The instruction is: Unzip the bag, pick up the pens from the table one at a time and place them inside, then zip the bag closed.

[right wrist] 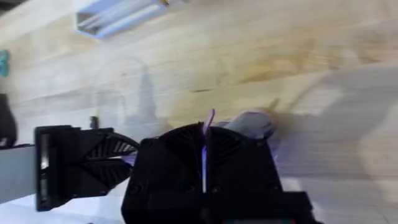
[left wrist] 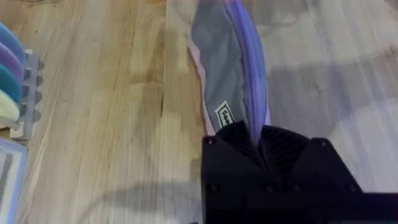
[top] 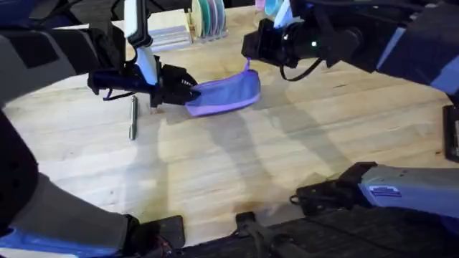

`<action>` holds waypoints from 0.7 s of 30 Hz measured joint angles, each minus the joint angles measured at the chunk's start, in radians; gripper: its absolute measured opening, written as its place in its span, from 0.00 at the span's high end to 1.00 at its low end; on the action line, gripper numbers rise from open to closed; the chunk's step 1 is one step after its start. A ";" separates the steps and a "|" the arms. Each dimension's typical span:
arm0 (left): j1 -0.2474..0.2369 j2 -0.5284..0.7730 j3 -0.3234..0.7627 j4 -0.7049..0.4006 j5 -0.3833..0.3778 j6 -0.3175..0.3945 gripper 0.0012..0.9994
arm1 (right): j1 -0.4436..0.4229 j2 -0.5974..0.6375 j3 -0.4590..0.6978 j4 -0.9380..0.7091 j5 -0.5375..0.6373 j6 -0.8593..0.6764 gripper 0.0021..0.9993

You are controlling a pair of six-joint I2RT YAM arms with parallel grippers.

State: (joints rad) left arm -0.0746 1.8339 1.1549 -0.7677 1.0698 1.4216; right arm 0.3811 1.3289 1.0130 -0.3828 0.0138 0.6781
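Wooden table (top: 237, 158); bag (top: 224, 93) ends under fingers.

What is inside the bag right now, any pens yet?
The bag hangs pinched between the left gripper and the right gripper. Its fabric hides the interior, so I can't tell. One pen lies on the table.

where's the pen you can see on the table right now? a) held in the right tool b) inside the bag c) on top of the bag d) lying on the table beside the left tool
d: the pen lies flat on the bare table next to the left tool, apart from the bag, which both tools grip at its ends.
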 joint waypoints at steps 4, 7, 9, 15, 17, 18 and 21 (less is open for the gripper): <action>0.000 0.000 0.000 0.002 0.000 0.000 0.96 | 0.000 -0.001 0.000 -0.036 0.025 0.003 0.97; 0.000 0.000 0.000 0.002 0.000 0.000 0.96 | 0.000 -0.001 0.000 -0.039 0.028 0.004 0.97; 0.000 0.000 0.000 0.002 0.000 0.000 0.96 | 0.005 -0.001 0.000 -0.039 0.032 0.017 0.97; 0.000 0.000 0.000 0.002 -0.001 0.000 0.96 | 0.060 0.004 0.000 -0.008 -0.005 0.102 0.97; 0.001 0.000 0.000 0.001 -0.008 0.000 0.96 | 0.097 0.023 0.000 0.022 -0.015 0.134 0.97; 0.003 0.000 0.000 0.001 -0.013 0.000 0.96 | 0.117 0.038 0.000 0.041 -0.014 0.144 0.97; 0.014 0.000 0.000 0.000 -0.036 0.000 0.96 | 0.185 0.097 0.000 0.128 -0.007 0.164 0.97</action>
State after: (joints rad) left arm -0.0609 1.8339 1.1549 -0.7677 1.0341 1.4216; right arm 0.5656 1.4255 1.0134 -0.2548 0.0065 0.8425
